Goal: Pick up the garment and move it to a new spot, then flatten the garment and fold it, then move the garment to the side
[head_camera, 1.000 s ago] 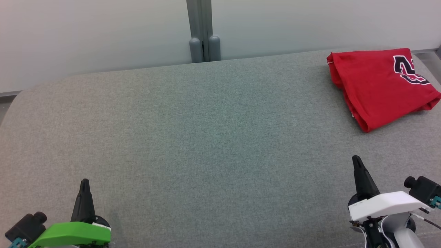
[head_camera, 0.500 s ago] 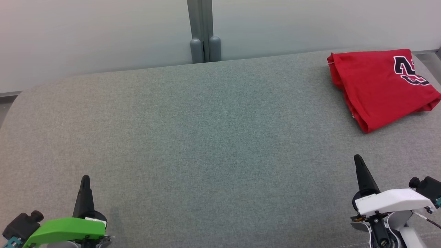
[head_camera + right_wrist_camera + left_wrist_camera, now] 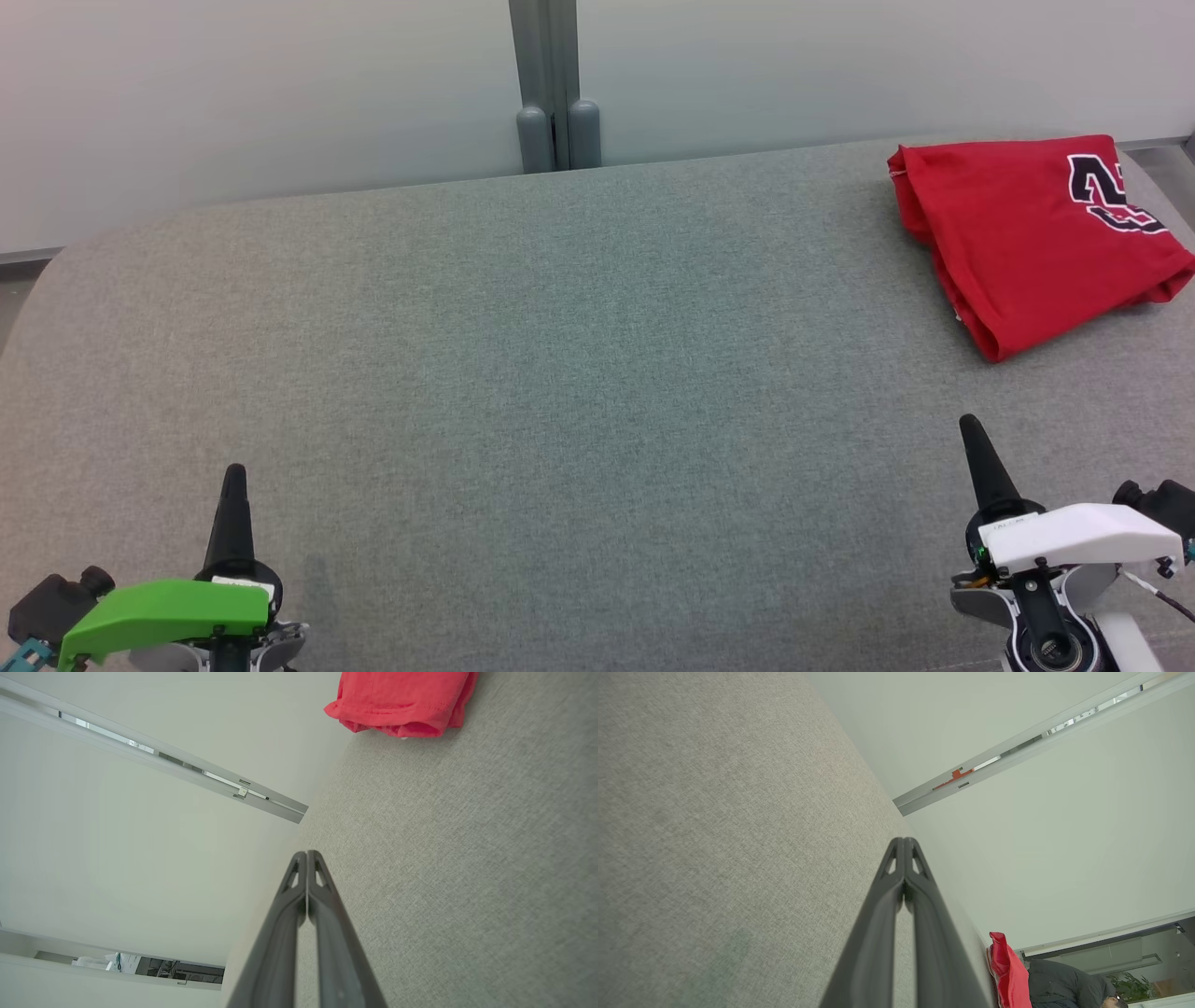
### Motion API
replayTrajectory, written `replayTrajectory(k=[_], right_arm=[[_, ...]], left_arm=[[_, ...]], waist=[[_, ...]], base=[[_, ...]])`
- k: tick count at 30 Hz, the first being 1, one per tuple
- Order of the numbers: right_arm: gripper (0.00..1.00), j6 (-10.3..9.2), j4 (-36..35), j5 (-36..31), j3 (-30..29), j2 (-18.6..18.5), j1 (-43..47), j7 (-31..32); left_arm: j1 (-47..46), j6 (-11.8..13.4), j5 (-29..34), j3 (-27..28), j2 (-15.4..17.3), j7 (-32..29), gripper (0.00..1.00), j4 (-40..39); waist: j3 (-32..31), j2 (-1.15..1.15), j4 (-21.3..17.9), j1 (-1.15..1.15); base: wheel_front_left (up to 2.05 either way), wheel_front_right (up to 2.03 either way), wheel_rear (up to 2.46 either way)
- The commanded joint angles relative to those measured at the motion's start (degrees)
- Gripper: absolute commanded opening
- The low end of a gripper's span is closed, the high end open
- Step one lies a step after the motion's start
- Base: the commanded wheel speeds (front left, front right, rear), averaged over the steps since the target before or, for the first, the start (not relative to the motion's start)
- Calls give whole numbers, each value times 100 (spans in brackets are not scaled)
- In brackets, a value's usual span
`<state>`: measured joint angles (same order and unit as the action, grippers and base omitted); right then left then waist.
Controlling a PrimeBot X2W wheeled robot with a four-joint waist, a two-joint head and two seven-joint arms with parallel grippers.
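Head view, layout: a red shirt with a dark-and-white printed numeral lies as a folded packet at the far right of the grey fabric surface, close to its far edge and its right-hand end.
Left arm: the left gripper hangs at the near left over bare fabric. In the left wrist view its two fingers meet along their length, with nothing between them.
Right arm: the right gripper hangs at the near right. In the right wrist view it is likewise pressed together and empty.
Bearing: the red shirt lies ahead of the right gripper and slightly to its right, well apart. From the left gripper it lies across the whole surface.
Nearer arm: the right, by a clear margin.
Orientation: the packet looks about as wide as it is deep, so no firm long axis can be given. It sits askew, with one corner pointing toward the robot.
Right wrist view: the layered edge of the red shirt faces the fingers.
Contact: none.
Stage, judged: the shirt is folded and off to one side. Whether a pick is still to come cannot be settled.
Next reach, judged: the right gripper would have to open first. Pinching only the top ply could pull the layers apart.
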<state>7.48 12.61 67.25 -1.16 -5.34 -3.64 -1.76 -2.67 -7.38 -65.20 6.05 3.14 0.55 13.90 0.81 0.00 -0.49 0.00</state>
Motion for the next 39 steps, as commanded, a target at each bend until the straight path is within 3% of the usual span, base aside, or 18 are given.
replayTrajectory(k=[1,39], right_arm=[[0,2,-28,155,-39,-8,-109,36],[0,2,93,1924,-321,117,-236,549]], left_arm=[[-151,-11,-177,29,19,-40,0,-35],[-335,-17,-2008,51,-13,-530,0,3]], waist=[[-1,0,1,0],[-42,0,32,0]], base=[[0,0,0],[0,0,0]])
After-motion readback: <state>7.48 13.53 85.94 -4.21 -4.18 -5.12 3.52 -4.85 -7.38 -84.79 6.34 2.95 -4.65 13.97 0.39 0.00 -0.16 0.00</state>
